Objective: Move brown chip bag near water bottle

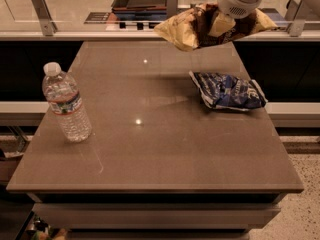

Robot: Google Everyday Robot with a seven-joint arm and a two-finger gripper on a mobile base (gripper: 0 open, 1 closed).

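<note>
On your table [150, 149] the water bottle [66, 104] stands left; your gripper [220, 25] clamps the brown chip bag [181, 31] aloft, far right.

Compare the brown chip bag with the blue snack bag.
The crinkly brown-and-yellow foil chip bag hangs above the far edge of the brown table, clamped in the gripper; the blue-and-white snack bag lies flat on it. The brown bag looks longer than the blue one. Both are wrinkled.

one high view looks down across the table [150, 154], tool [220, 24] clasping brown chip bag [184, 30] top right.
</note>
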